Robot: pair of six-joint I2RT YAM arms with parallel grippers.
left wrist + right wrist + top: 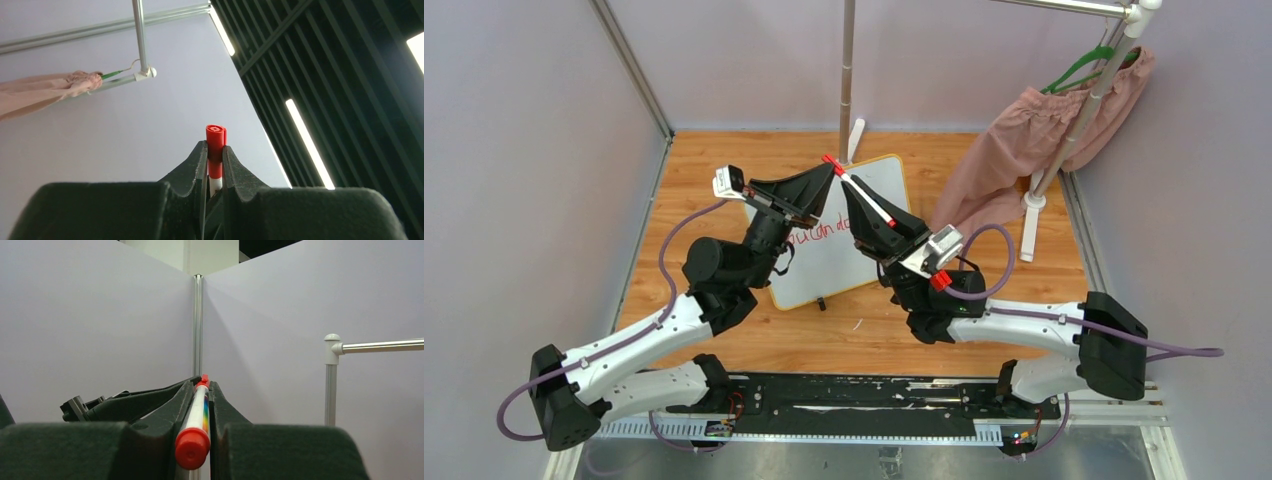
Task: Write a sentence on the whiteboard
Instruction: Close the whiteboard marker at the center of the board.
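Two robot arms above a wooden desk (724, 170), left gripper (828, 170) clamped on a red cap (215, 137), right gripper (846, 186) clasping the marker (870, 198), whiteboard (844, 262) flat beneath, red sentence (822, 232) partly hidden.

Looking down from above and behind onto the whiteboard (844, 235) mid-frame. Left wrist: close, tilted up past the marker (215, 152) above that board, toward ceiling. Right wrist: close, level, toward the far corner. Shared everywhere: the marker.
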